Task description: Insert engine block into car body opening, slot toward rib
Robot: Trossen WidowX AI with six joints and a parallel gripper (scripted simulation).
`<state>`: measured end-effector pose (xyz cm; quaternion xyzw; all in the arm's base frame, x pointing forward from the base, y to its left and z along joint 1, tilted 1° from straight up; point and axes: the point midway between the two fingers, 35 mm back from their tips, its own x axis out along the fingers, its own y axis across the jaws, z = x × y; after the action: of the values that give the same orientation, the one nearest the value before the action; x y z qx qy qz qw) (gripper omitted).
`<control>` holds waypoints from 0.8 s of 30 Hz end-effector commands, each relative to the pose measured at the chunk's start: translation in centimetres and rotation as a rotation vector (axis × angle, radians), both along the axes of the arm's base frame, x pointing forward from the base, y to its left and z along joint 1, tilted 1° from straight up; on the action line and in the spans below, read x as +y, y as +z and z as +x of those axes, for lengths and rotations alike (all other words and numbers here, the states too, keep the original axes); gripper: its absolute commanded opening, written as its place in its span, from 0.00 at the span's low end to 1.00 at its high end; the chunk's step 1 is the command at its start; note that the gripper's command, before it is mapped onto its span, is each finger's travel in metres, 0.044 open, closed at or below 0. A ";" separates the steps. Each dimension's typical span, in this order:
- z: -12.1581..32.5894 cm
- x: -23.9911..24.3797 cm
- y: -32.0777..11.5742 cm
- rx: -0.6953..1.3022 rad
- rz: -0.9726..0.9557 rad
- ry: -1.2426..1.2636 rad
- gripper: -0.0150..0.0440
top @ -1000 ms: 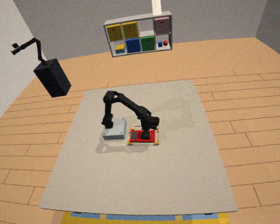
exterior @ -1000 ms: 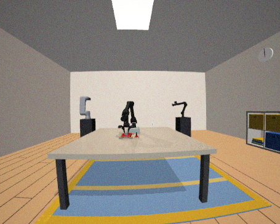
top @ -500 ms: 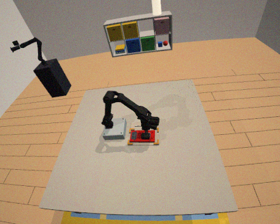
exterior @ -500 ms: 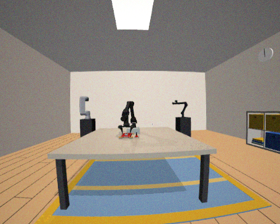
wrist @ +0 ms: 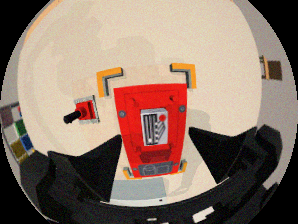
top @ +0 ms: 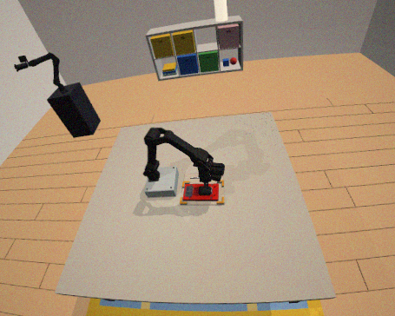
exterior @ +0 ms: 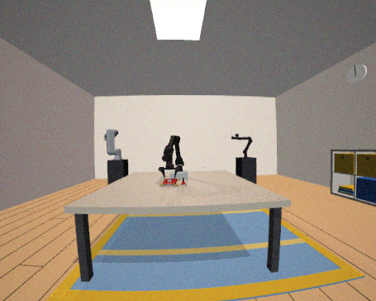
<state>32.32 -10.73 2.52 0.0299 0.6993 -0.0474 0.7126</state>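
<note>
The engine block (wrist: 154, 127) was in the opening in the middle of the red car body (top: 188, 198) (exterior: 166, 182) (wrist: 130, 145). From the wrist, its top showed gray, with dark slots on one side and a small red round spot on the other. It was hard to tell if it sat all the way down. The gripper (top: 205, 191) (exterior: 169, 170) (wrist: 156, 135) was let go and wide, with one black finger on each side of the car body and nothing pinched between them. The car body lay flat on the big table (top: 195, 252) (exterior: 178, 203) (wrist: 150, 30), between yellow-orange corner marks (top: 220, 200) (wrist: 189, 68). Near one side of it was a little red piece with a black knob (exterior: 183, 183) (wrist: 86, 111). Next to the car body sat a light gray box (top: 165, 184) (exterior: 183, 175) (wrist: 137, 189), under the lower part of the black arm (top: 182, 144) (exterior: 172, 147).
</note>
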 end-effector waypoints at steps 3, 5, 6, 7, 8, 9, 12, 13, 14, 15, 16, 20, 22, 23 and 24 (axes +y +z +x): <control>0.0 0.0 0.2 -0.003 -0.002 0.001 0.78; 0.0 0.0 0.2 -0.003 -0.002 0.001 0.69; 0.0 0.0 0.2 -0.003 -0.002 0.001 0.64; 0.0 0.0 0.2 -0.003 -0.002 0.001 0.60; 0.0 0.0 0.2 -0.003 -0.002 0.001 0.56; 0.0 0.0 0.2 -0.003 -0.002 0.001 0.51; 0.0 0.0 0.2 -0.003 -0.002 0.001 0.38; 0.0 0.0 0.2 -0.003 -0.002 0.001 0.33; 0.0 0.0 0.2 -0.003 -0.002 0.001 0.29; 0.0 0.0 0.2 -0.003 -0.002 0.001 0.25; 0.0 0.0 0.2 -0.003 -0.002 0.001 0.25; 0.0 0.0 0.2 -0.003 -0.002 0.001 0.25; 0.0 0.0 0.2 -0.003 -0.002 0.001 0.25; 0.0 0.0 0.2 -0.003 -0.002 0.001 0.25; 0.0 0.0 0.2 -0.003 -0.002 0.001 0.25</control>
<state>32.34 -10.72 2.66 0.0300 0.6981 -0.0475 0.7138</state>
